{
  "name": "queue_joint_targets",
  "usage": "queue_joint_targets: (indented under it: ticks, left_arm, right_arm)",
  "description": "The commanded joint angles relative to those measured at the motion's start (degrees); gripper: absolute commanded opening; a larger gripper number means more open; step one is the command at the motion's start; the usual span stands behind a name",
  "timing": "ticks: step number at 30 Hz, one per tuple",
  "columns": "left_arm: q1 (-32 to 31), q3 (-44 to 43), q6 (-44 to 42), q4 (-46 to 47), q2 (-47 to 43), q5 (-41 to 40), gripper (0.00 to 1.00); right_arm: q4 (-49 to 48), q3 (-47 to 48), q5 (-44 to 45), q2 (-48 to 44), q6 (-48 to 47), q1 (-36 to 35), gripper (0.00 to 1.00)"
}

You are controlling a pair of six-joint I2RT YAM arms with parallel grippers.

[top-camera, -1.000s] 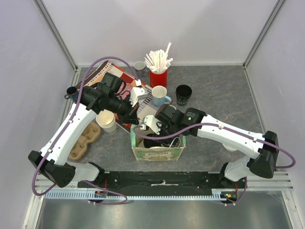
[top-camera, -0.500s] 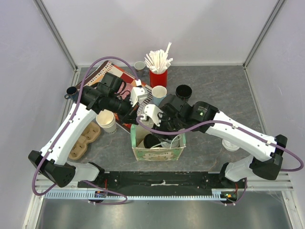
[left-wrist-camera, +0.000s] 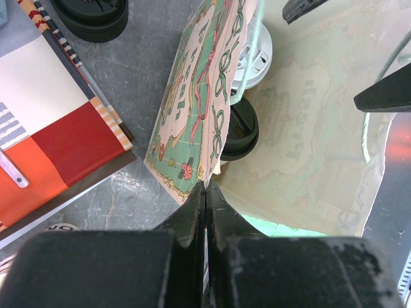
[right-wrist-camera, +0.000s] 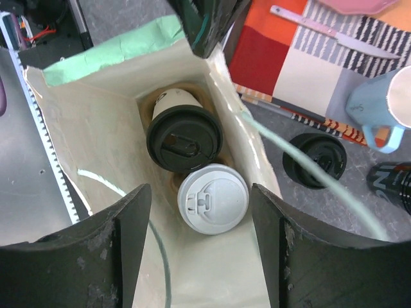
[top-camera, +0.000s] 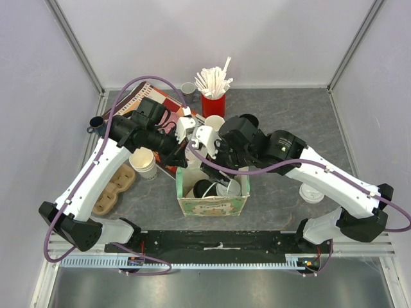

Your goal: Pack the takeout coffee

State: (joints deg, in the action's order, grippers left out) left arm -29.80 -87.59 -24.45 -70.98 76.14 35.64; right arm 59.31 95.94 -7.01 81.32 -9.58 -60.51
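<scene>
A floral paper bag (top-camera: 212,206) stands open at the near middle of the table. Two takeout cups stand in it side by side: the black-lidded cup (right-wrist-camera: 184,140) and the white-lidded cup (right-wrist-camera: 212,198). Both also show in the top view, the black lid (top-camera: 204,189) and the white lid (top-camera: 230,188). My left gripper (left-wrist-camera: 205,187) is shut on the bag's rim (left-wrist-camera: 192,115) at its far left corner and holds it open. My right gripper (right-wrist-camera: 200,190) is open and empty above the bag's mouth, over the white-lidded cup.
A light-blue mug (right-wrist-camera: 384,109) and a loose black lid (right-wrist-camera: 314,159) sit just behind the bag. A red cup of straws (top-camera: 213,102), a striped placemat (left-wrist-camera: 45,122), a paper cup (top-camera: 143,163), a cardboard carrier (top-camera: 113,188) and a white lid (top-camera: 313,193) lie around.
My right gripper has lifted out of the bag and moved back, leaving the white-lidded cup inside next to the black-lidded one. My left gripper has kept its hold on the bag's rim.
</scene>
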Motion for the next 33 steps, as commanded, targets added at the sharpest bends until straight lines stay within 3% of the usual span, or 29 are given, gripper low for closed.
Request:
queue_joint_targets:
  ticks: [1, 18, 23, 33]
  left_arm:
    - [0.1, -2.1, -1.6, 1.1, -0.3, 1.2, 0.02]
    - [0.1, -3.2, -1.7, 1.0, -0.1, 0.5, 0.03]
    - [0.2, -2.6, -1.0, 1.5, -1.3, 0.0, 0.11]
    - [0.1, -2.7, -0.3, 2.2, -2.0, -0.6, 0.34]
  right_arm:
    - [-3.3, 3.9, 2.3, -1.7, 2.7, 0.0, 0.72]
    - [-12.9, 9.3, 6.7, -3.6, 9.0, 0.0, 0.80]
    - [-16.1, 13.6, 9.3, -2.1, 11.5, 1.4, 0.84]
    - [-19.8, 19.5, 5.0, 1.4, 17.8, 7.9, 0.86]
